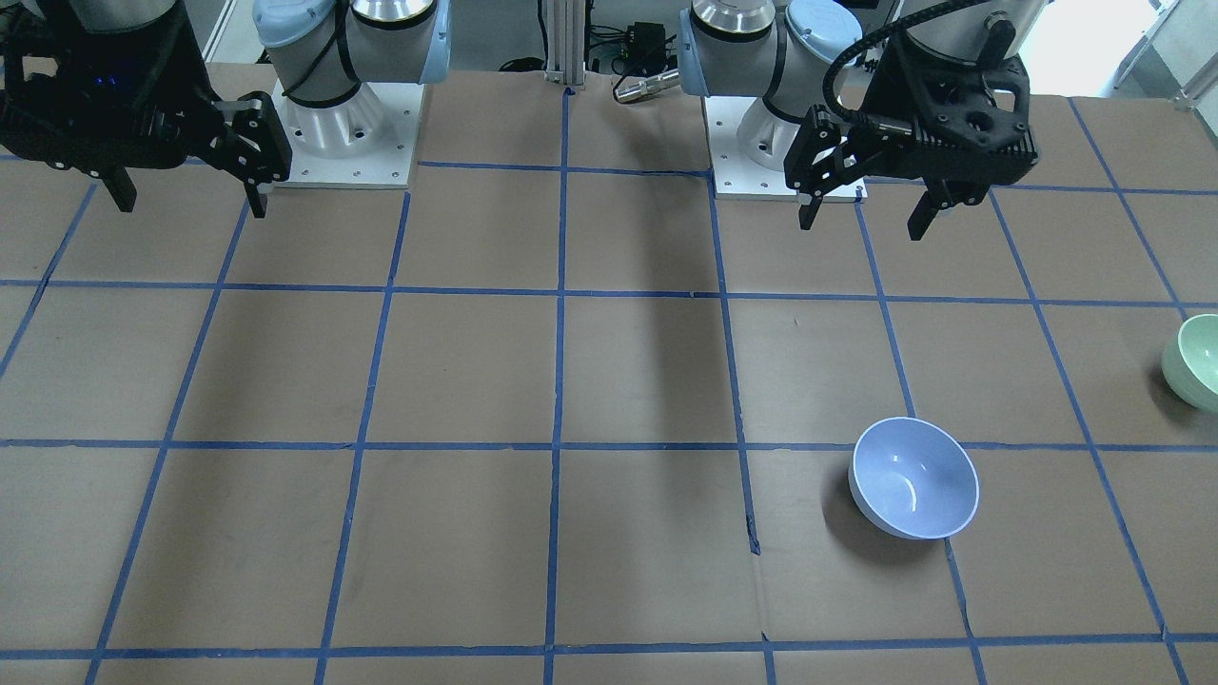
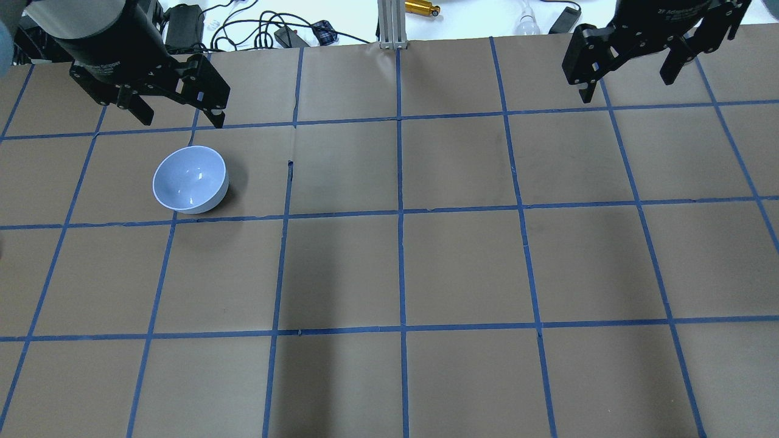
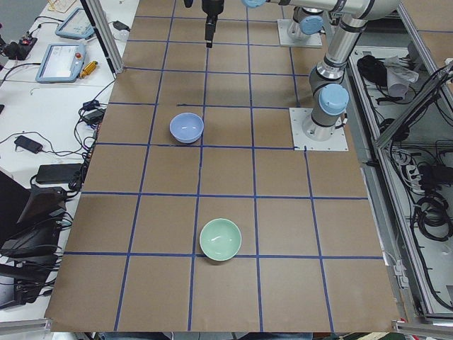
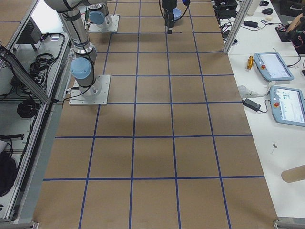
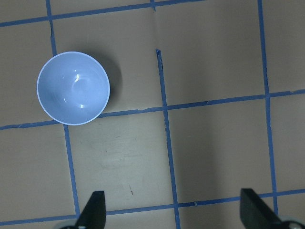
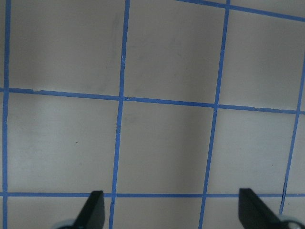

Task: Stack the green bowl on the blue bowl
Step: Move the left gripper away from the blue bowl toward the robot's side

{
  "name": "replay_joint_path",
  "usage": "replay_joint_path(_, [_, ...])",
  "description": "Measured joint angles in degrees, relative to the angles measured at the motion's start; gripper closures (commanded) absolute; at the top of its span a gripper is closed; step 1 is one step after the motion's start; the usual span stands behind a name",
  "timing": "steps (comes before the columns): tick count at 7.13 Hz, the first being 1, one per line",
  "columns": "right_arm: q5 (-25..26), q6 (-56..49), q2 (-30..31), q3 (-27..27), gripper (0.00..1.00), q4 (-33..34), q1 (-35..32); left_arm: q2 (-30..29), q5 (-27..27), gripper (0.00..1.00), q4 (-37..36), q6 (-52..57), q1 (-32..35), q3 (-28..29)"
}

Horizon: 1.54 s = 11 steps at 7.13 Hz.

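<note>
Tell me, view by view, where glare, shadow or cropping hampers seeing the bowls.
Front-facing view: the right edge crops the green bowl; the blue bowl shows a thin glint and a dark shadow beside it. Overhead view: small glints in the blue bowl, green bowl out of frame. Left wrist view: blue bowl sharp. Exterior left view: both whole, evenly lit.

I see a smooth, glossy blue bowl [image 1: 913, 479] and a glossy green bowl [image 3: 220, 239] on a matt brown paper surface [image 2: 462, 267] lined with blue tape [image 2: 401, 274]; left end effector [image 1: 861, 226], matt black plastic.
</note>
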<state>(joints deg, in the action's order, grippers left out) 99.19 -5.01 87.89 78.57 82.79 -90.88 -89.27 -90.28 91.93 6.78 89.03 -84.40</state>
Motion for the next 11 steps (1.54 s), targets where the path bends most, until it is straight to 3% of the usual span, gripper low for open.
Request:
replay_joint_path(6, [0.0,0.0,0.0,0.0,0.00,0.0,0.0,0.9,0.0,0.00,0.5,0.5,0.6,-0.6])
replay_joint_path(9, [0.0,0.0,0.0,0.0,0.00,0.0,0.0,2.5,-2.2,0.00,2.7,7.5,-1.1,-2.0])
replay_joint_path(11, [0.0,0.0,0.0,0.0,0.00,0.0,0.0,3.2,-4.2,0.00,4.5,15.4,-5.8,-2.4])
